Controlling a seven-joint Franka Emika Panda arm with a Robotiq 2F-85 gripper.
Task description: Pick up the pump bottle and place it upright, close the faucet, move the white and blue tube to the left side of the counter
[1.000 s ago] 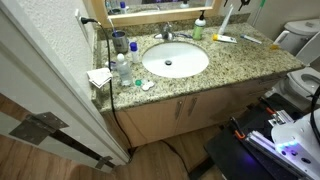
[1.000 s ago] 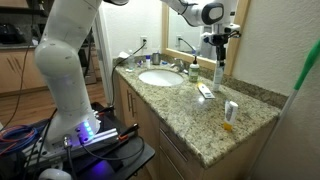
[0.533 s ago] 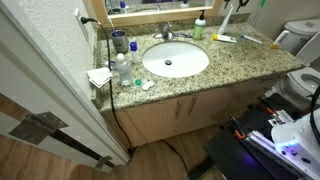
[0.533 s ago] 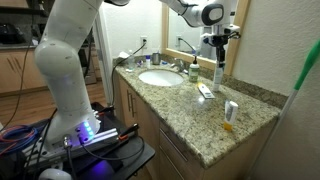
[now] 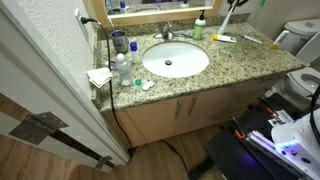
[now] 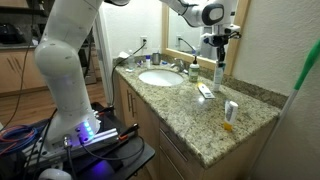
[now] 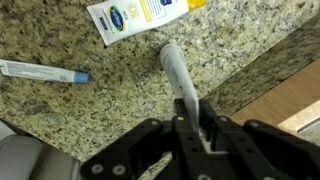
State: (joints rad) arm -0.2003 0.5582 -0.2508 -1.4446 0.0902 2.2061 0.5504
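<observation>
My gripper (image 7: 195, 108) points down over the far end of the speckled counter (image 6: 200, 115), beside the wall. It is shut on a long slender white tube, the white and blue tube (image 7: 176, 72), which stands upright with its lower end on the granite. Both exterior views show the tube (image 6: 218, 72) under the gripper (image 6: 218, 50), (image 5: 229, 12). The light-green pump bottle (image 5: 200, 28) stands upright next to the chrome faucet (image 5: 167, 33), behind the oval sink (image 5: 175, 60). Whether water runs cannot be made out.
A flat white-and-yellow tube (image 7: 140, 15) and a thin white item with a blue end (image 7: 40, 72) lie close to the held tube. A small white bottle with an orange cap (image 6: 230, 111) stands nearer the front. At the opposite end are a clear bottle (image 5: 122, 68), a cup (image 5: 119, 41) and a cloth (image 5: 99, 76).
The arm has stayed in place over the tube. No other thing has moved.
</observation>
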